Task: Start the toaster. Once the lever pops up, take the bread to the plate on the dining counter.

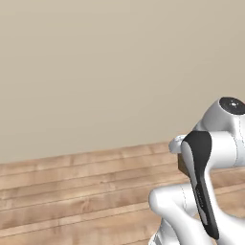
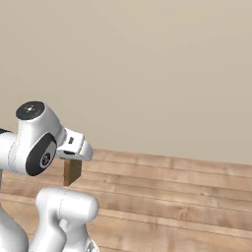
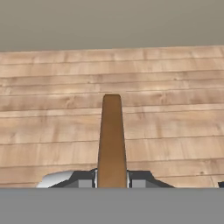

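My gripper is shut on the bread, a thin golden-brown toast slice seen edge-on, sticking out from between the fingers over the wooden floor. In the right base view the bread hangs below the white hand, held in the air above the floor. In the left base view a brown corner of the bread peeks out behind the arm's dark joint cover. The toaster, its lever, the plate and the dining counter are out of view.
A wooden plank floor stretches ahead up to a plain beige wall. The arm's own white links rise in the foreground of both base views.
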